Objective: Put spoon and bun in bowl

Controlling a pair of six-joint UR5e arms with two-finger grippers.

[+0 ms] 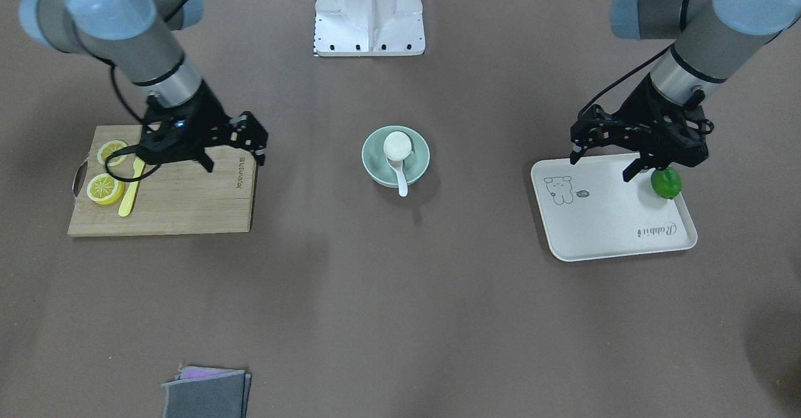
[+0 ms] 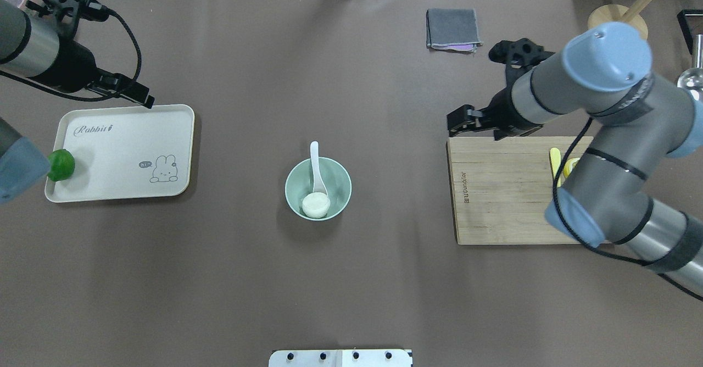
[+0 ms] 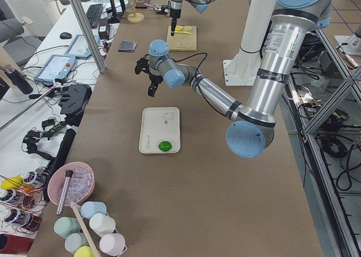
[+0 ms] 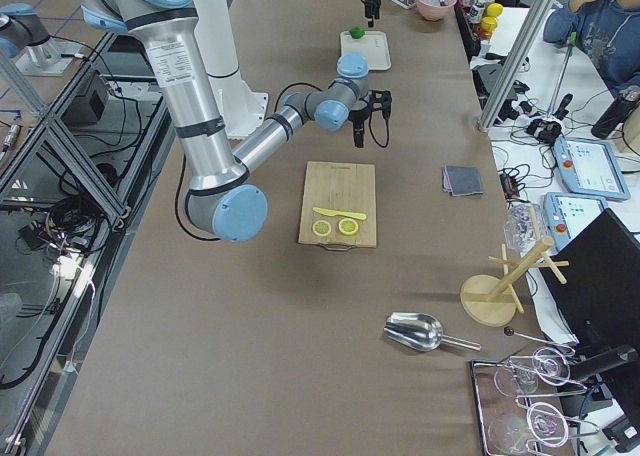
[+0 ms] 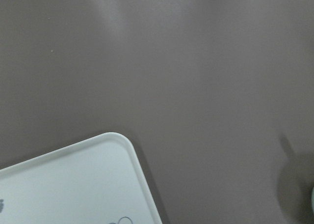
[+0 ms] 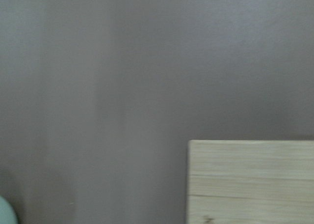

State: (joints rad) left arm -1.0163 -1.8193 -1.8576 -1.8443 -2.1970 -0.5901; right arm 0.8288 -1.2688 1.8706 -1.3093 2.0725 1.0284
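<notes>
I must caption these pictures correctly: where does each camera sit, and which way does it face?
Front-facing: across the table, facing the robot's base; left gripper at view's right, right gripper at left.
Overhead: behind the base, looking forward, down; left arm at left.
Exterior left: table's end; left arm near.
Exterior right: opposite end; right arm near.
Left wrist: down on tray corner; no robot part.
Right wrist: down on cutting board corner; none.
Shared: first two show bun and spoon in bowl.

Spoon (image 1: 400,177) scoop hidden under bun (image 1: 397,145). Knife (image 2: 554,158), lemon slices (image 2: 571,165) mostly covered by right arm (image 2: 604,185) in overhead view. Bowl (image 6: 6,215) cut off at wrist-view edges; right wrist view blurred.
</notes>
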